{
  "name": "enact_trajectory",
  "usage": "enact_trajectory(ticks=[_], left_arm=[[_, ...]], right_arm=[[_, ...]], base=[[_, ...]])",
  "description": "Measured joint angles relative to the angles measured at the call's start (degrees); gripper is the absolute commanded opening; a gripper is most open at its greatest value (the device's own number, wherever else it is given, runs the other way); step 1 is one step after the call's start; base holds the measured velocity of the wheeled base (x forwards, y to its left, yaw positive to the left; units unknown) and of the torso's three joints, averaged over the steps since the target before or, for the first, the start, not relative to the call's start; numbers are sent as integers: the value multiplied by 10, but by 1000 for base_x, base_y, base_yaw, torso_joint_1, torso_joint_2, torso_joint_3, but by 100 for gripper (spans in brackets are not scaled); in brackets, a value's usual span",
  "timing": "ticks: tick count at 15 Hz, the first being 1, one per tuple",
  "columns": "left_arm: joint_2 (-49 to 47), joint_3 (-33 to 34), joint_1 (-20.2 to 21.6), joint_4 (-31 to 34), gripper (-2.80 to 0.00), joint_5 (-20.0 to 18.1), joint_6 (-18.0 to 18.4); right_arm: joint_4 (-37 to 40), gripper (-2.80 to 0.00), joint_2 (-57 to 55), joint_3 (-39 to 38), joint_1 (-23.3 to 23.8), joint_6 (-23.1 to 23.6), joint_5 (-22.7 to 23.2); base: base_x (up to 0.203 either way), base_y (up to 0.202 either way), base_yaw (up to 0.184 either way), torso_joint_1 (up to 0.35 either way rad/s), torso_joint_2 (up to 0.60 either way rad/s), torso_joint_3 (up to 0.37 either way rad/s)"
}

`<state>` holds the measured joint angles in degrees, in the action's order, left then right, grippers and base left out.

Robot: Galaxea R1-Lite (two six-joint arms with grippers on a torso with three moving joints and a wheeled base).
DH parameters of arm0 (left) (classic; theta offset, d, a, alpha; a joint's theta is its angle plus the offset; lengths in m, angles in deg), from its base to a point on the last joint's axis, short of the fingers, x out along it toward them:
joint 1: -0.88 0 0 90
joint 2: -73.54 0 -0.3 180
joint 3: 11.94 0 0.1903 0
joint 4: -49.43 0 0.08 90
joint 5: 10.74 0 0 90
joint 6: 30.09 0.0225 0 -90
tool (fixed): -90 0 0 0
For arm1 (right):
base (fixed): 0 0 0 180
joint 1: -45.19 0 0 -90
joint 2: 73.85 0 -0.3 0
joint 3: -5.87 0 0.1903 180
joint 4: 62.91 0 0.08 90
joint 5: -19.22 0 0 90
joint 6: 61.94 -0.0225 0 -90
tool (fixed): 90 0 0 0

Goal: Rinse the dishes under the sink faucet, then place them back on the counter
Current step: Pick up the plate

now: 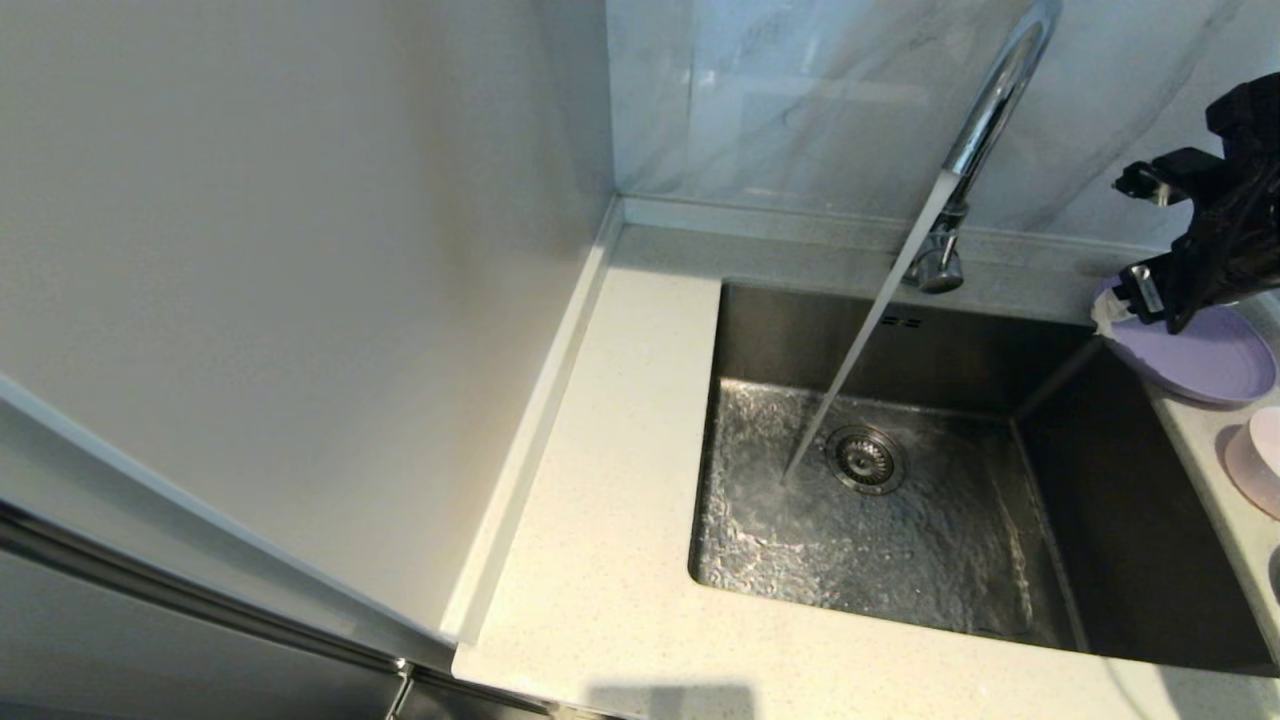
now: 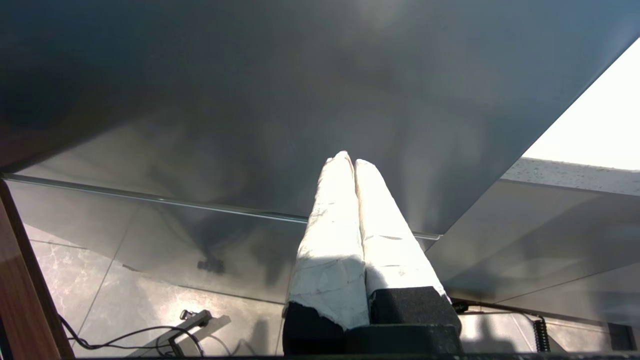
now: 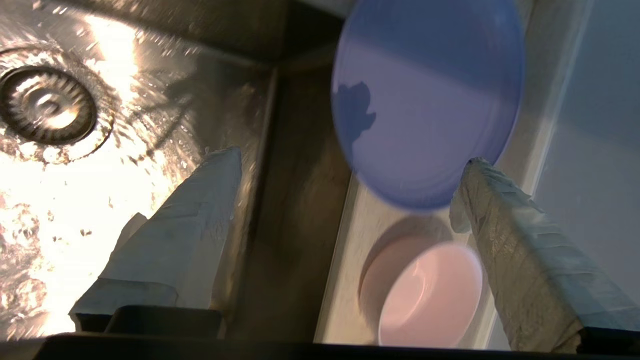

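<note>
Corner sink with the tap [image 1: 985, 120] running, dishes on the counter [image 1: 600, 560] at the right.

The cream speckled counter wraps a steel basin [image 1: 1130, 540] set into a corner, a plain pale wall on the left and grey-veined marble tile behind; a low raised rim runs along both walls. Water slants from the tap to the basin floor just beside the drain [image 1: 863, 459], rippling across the steel. The plate [image 1: 1215, 360] lies on the narrow counter strip right of the basin, its edge overhanging the sink, the bowl [image 1: 1262, 440] near it. The right gripper [image 3: 350, 170] hovers over the plate's edge, fingers spread wide and empty. The left gripper [image 2: 350, 162], fingers pressed together, hangs parked off the counter, by a grey panel above the tiled floor [image 2: 125, 280].
</note>
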<state>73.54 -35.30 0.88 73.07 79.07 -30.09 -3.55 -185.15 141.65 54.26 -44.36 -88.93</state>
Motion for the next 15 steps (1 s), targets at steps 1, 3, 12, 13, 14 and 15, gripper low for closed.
enact_trajectory(ticks=[1, 3, 12, 13, 14, 15], left_arm=[[0, 0, 0, 0, -280, 0, 0], [0, 0, 0, 0, -280, 0, 0], [0, 0, 0, 0, -280, 0, 0], [0, 0, 0, 0, -280, 0, 0], [0, 0, 0, 0, -280, 0, 0], [0, 0, 0, 0, -280, 0, 0]], right_arm=[[-21, 0, -10, -4, -1, 13, -4], [-41, 0, -23, -26, -5, 32, -4], [-183, 0, -78, -73, -12, 94, -84], [-203, 0, -85, -76, -11, 105, -100], [-217, 0, -92, -78, -11, 108, -105], [-232, 0, -98, -81, -11, 110, -109]], base=[[0, 0, 0, 0, 0, 0], [0, 0, 0, 0, 0, 0], [0, 0, 0, 0, 0, 0], [0, 0, 0, 0, 0, 0], [0, 0, 0, 0, 0, 0], [0, 0, 0, 0, 0, 0]])
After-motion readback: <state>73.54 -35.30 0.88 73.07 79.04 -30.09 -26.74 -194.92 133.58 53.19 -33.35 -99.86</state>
